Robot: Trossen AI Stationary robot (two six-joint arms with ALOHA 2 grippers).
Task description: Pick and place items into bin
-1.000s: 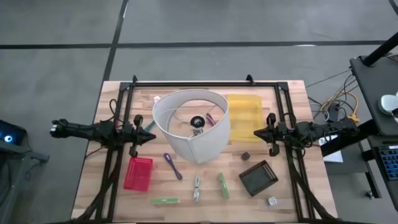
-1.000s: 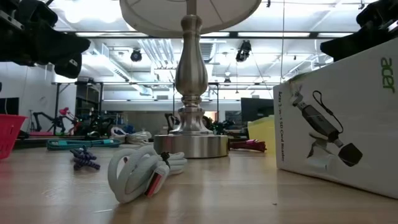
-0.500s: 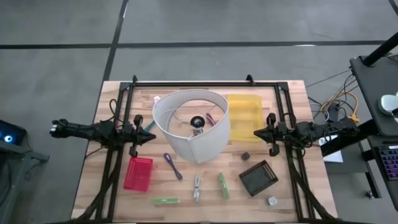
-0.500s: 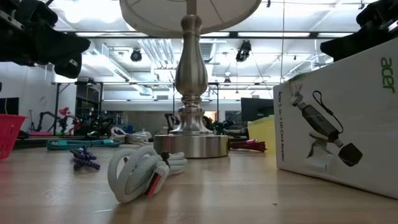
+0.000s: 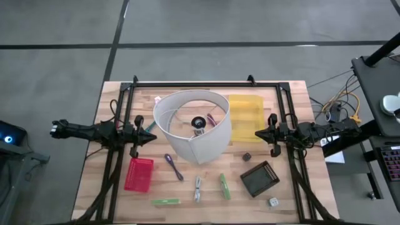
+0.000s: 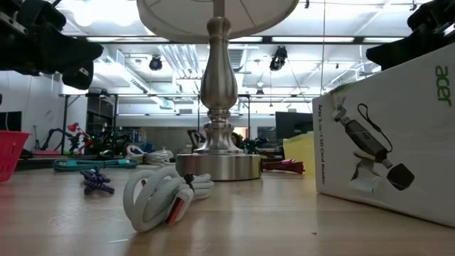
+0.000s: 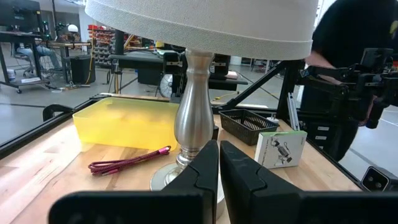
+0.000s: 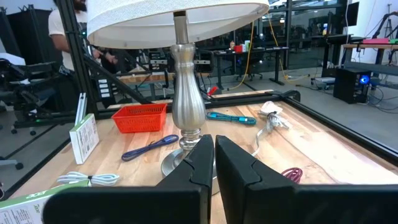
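A lamp [image 5: 199,125] is being shown standing mid-table between both grippers, with the yellow bin [image 5: 246,112] just beside its shade, on the right arm's side. The left gripper [image 5: 150,135] and right gripper [image 5: 259,133] are being held pressed together, empty, at the table's [image 5: 187,187] opposite sides. The items, among them a purple cable [image 5: 173,166], green sticks [image 5: 224,185] and a silvery clip [image 5: 197,188], are lying on the near half, well apart from the bin. The lamp is likely being risked: any carry toward the bin could be clipping the shade and tipping it.
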